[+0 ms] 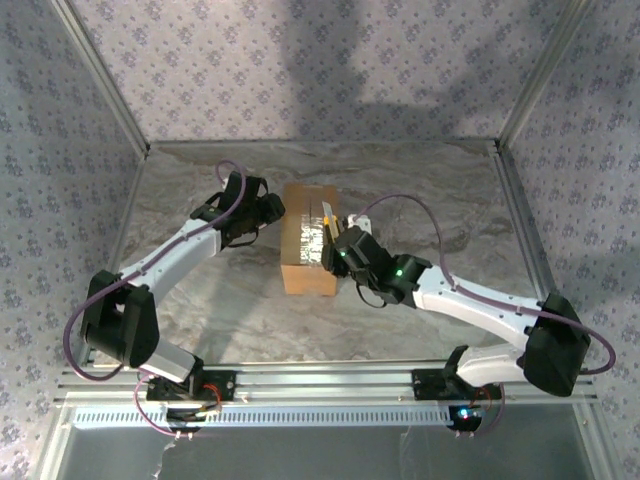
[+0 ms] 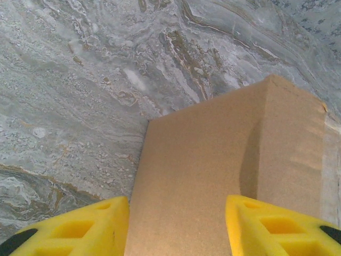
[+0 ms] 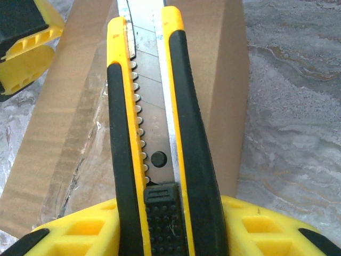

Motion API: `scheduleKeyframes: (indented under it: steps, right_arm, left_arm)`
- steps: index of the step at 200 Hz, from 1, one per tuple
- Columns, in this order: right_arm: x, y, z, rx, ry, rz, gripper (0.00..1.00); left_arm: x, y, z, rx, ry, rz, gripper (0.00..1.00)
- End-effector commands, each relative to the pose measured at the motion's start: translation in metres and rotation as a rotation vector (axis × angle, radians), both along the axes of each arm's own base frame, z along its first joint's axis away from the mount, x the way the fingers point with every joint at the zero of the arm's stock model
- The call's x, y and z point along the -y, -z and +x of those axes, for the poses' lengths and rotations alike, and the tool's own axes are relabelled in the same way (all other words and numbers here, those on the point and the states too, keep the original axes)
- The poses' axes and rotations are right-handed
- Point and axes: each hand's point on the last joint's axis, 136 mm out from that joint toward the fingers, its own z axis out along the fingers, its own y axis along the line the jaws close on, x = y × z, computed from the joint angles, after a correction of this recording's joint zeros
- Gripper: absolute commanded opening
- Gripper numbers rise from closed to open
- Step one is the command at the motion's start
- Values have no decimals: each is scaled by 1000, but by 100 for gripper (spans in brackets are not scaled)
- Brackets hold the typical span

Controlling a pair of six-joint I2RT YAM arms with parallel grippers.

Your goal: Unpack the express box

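Grey marbled table [image 1: 200, 310], flowery wallpapered walls [image 1: 300, 70]. Right gripper [image 3: 170, 229] clamps a yellow knife [image 3: 160, 133] over the cardboard box [image 1: 305, 240]; left gripper [image 1: 270, 210] spread beside it.

The express box [image 1: 305, 245] is plain brown cardboard on a grey, marble-veined surface [image 1: 440, 200]. The utility knife [image 3: 154, 133] is yellow and black with a silver blade. The fingers [image 2: 80, 229] are bright yellow. The walls [image 1: 300, 70] carry a lilac floral print.
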Motion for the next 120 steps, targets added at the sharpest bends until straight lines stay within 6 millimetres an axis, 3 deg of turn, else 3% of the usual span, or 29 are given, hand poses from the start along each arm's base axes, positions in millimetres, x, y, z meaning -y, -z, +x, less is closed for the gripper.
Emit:
scheduleKeyframes:
  steps: [1,78,120]
  right_arm:
    - [6,-5,-5,28,61,4,0]
    - [-6,-3,-12,37,66,20,0]
    - [-24,-4,-16,47,80,69,0]
  left_arm:
    - [7,-13,5,29,20,-6,51]
    - [-7,-7,3,29,-3,26,51]
    - [-13,-3,3,20,-11,32,51]
